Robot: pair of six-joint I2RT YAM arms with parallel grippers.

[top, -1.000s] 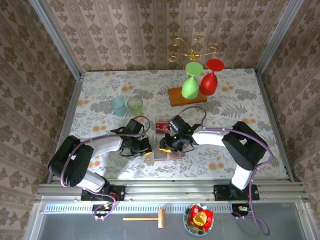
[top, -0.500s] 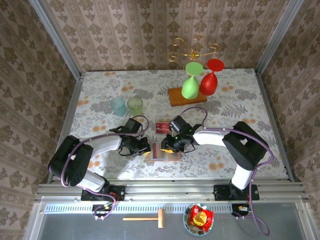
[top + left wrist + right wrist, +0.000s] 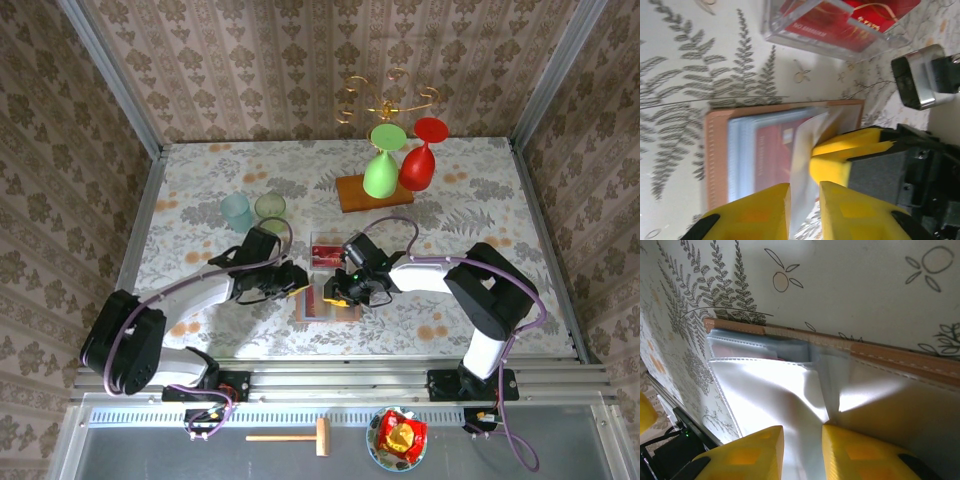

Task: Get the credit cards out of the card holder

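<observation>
- The left arm reaches from its base at the near-left edge across the table (image 3: 190,180), with its forearm low and angled to the right.
- The left gripper (image 3: 296,283) sits at the left edge of the card holder (image 3: 322,308). Its fingers stand close together with a pale flap running into the narrow gap — whether they grip it I cannot tell.
- The card holder lies open and flat on the table between the two grippers. Of the credit cards (image 3: 771,160), a red one is tucked in its blue-grey pocket.
- Just beyond the holder stands a clear box (image 3: 325,250) with red cards inside.
- The right gripper (image 3: 337,291) reaches, part open, to the holder's pale inner flap from the right.
- The right arm bends at the elbow — its forearm reaches left, low over the table.
</observation>
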